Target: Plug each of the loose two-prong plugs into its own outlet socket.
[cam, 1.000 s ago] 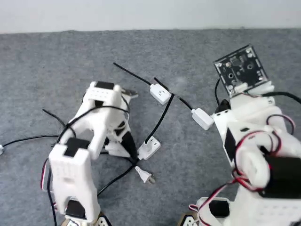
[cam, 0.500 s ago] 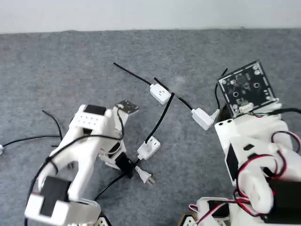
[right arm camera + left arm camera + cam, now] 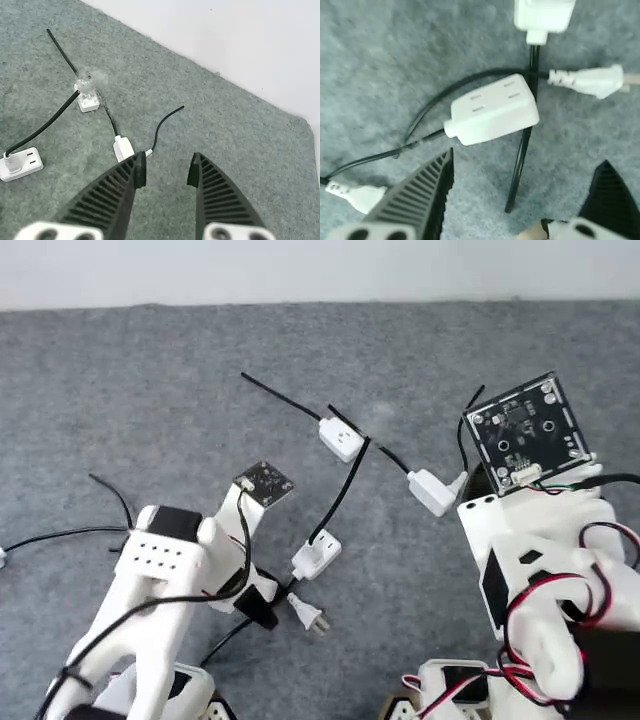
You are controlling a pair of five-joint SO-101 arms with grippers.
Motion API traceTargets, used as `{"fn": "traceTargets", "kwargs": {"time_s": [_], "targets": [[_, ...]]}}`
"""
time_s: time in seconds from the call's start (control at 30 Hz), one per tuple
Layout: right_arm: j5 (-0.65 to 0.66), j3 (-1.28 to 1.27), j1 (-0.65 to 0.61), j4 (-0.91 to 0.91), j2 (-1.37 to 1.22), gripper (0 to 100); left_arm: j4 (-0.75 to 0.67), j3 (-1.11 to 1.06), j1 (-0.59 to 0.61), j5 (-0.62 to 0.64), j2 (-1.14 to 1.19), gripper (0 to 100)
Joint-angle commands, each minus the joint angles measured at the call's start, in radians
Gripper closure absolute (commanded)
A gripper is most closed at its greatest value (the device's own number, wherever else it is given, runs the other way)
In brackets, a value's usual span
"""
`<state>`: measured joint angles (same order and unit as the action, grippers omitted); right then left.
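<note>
Four white outlet sockets lie on the grey carpet: one [image 3: 340, 440] at the back, one [image 3: 432, 490] to its right, one [image 3: 317, 555] in the middle, one under my left gripper. A loose white two-prong plug [image 3: 310, 615] lies just in front of the middle socket. My left gripper [image 3: 526, 159] is open wide, hovering over a socket [image 3: 492, 110], with a loose plug [image 3: 590, 81] beside it and another plug [image 3: 355, 195] near one finger. My right gripper [image 3: 167, 167] is open and holds nothing, above the right socket [image 3: 123, 148].
Black cords [image 3: 340, 495] cross the carpet between the sockets, and more run off to the left [image 3: 60, 536]. A further white plug [image 3: 3, 558] sits at the left edge. A pale wall [image 3: 320, 270] bounds the carpet at the back.
My left arm has drawn back toward the front left. My right arm has shifted slightly to the right.
</note>
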<state>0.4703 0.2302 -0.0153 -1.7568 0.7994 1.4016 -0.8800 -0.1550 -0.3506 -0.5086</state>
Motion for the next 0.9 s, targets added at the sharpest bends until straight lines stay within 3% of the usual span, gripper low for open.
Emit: {"fn": "traceTargets", "kwargs": {"time_s": [0.0,0.4,0.7,0.87], "targets": [[-0.011,-0.025,0.008,-0.041,0.004,84.7,-0.026,0.056,-0.006,-0.011,-0.054,59],[-0.012,-0.074,0.008,-0.033,0.004,84.7,-0.048,0.255,-0.012,-0.011,0.285,59],[-0.011,-0.077,-0.035,-0.035,0.004,84.7,-0.040,0.168,-0.175,-0.003,0.327,59],[-0.012,-0.078,-0.039,-0.031,0.004,84.7,-0.040,0.137,-0.195,0.017,0.327,59]]}}
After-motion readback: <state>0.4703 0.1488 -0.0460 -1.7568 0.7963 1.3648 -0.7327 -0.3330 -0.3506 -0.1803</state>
